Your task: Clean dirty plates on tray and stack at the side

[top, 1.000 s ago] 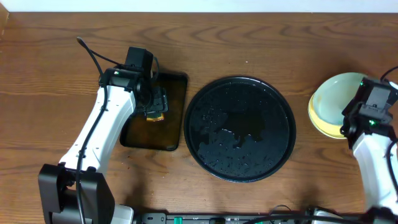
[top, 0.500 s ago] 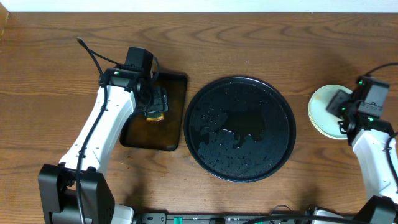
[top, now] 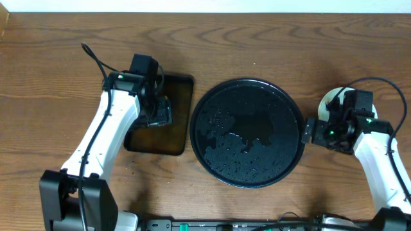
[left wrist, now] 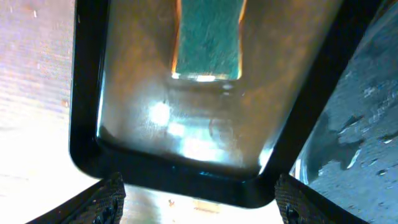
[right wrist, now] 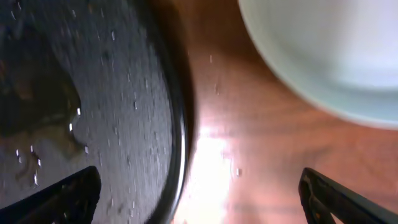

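Risk: my right gripper [right wrist: 205,198], jaws apart like the left gripper's [left wrist: 199,198], could clip the stacked plates [right wrist: 336,50] at the right edge of the desk [top: 257,38].

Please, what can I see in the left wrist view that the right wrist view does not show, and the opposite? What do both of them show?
Only the left wrist view shows the rectangular brown tray and the green sponge lying in it. Only the right wrist view shows a pale plate, which lies on the table apart from the black tray. Both views show the round black tray, wet with drops, along one side, and the wooden table.
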Motion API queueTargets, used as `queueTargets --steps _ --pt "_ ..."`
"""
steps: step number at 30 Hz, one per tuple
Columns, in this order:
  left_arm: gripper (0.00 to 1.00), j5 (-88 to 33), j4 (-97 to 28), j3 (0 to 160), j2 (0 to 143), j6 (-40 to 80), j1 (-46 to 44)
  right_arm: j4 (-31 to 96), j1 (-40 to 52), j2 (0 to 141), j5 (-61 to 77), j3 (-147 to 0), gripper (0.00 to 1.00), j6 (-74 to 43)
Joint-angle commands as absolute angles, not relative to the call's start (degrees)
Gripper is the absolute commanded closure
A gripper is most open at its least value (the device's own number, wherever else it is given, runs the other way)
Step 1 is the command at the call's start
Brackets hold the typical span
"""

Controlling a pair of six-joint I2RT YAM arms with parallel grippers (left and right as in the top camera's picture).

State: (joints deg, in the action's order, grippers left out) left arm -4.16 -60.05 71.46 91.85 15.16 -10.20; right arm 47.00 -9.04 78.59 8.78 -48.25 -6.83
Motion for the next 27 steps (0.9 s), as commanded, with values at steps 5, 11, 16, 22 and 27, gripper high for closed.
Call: queueTargets --steps 5,11,16,22,27 --pt "0.22 -3.84 -52.84 58.15 75.09 14.00 -14.61 45.36 -8.45 64.47 8.40 -44.16 0.01 -5.48" --pt "0.22 -2.90 -44.99 46.76 56.21 13.37 -17.21 40.42 -7.07 45.15 7.05 -36.80 0.01 -3.33" --pt "0.22 -0.82 -43.97 43.13 46.37 13.34 -17.06 39.77 -7.09 35.05 7.09 -34.79 0.01 -3.31" --pt "0.22 -0.82 -44.05 43.09 43.42 13.34 -17.06 39.90 -7.09 32.25 7.09 -34.79 0.01 -3.31" --pt "0.22 -0.82 -44.05 43.09 44.25 13.34 -17.06 40.07 -7.09 32.25 7.09 -34.79 0.01 -3.31"
